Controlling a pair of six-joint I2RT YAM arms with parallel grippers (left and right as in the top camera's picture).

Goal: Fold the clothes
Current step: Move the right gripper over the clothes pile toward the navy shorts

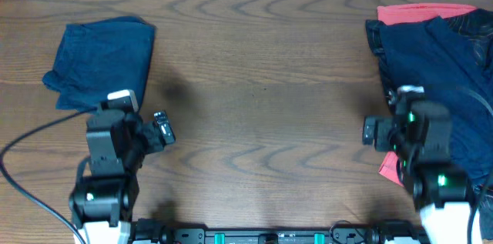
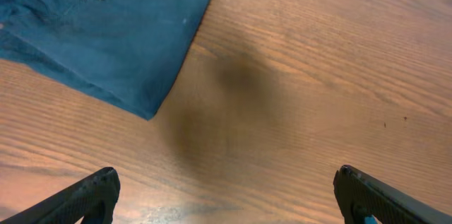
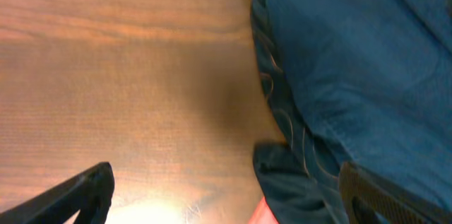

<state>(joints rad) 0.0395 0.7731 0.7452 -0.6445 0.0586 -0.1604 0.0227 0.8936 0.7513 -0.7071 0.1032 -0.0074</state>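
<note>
Overhead: folded blue garment (image 1: 104, 59) on counter (image 1: 254, 82) left, clothes pile (image 1: 439, 51) right. L gripper (image 2: 226, 178) and R gripper (image 3: 226, 174) both spread wide, empty.

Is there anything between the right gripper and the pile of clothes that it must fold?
Nothing visible stands between them. The right gripper is open and hangs right at the edge of the pile; beside the pile there is only bare table.

Two blue garments (image 1: 104, 59) (image 1: 447, 67), one red garment (image 1: 420, 15)
</note>
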